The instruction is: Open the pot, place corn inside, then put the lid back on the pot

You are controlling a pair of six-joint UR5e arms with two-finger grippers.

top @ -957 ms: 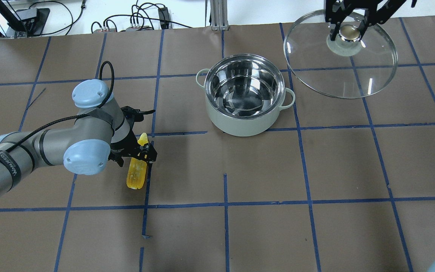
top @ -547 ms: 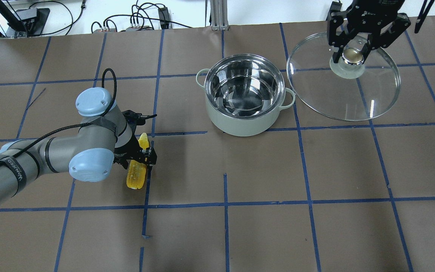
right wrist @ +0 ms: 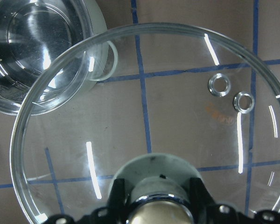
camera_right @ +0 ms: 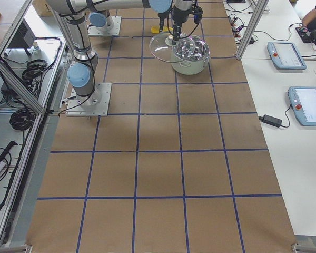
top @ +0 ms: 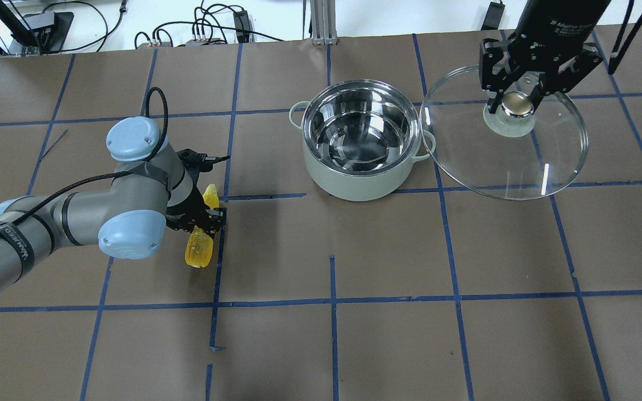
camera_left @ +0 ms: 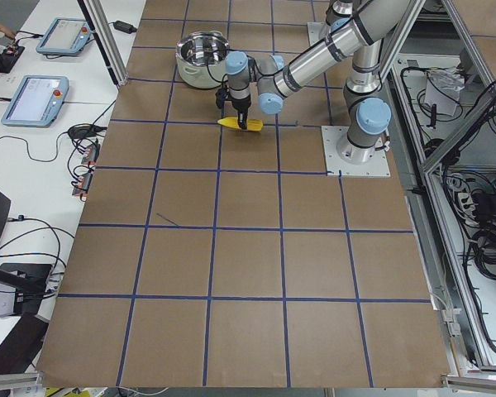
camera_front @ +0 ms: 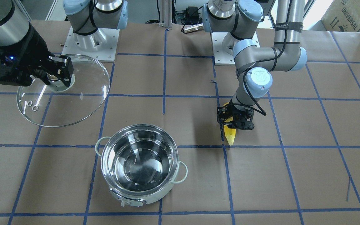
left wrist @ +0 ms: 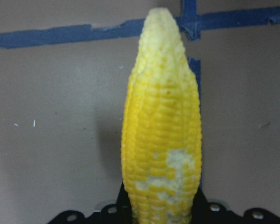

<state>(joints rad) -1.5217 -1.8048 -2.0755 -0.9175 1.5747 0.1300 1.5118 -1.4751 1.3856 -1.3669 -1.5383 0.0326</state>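
Pot (top: 354, 186) sits open and empty mid-table, glass lid (top: 521, 161) hangs tilted just beside it from right gripper (top: 515, 104), jaws pinching the knob, fragile so knob-only, and corn (top: 198, 253), well apart on robot's left, is pinched mid-cob by left gripper (top: 201, 220), likely light, stiff, slippery-tapered.
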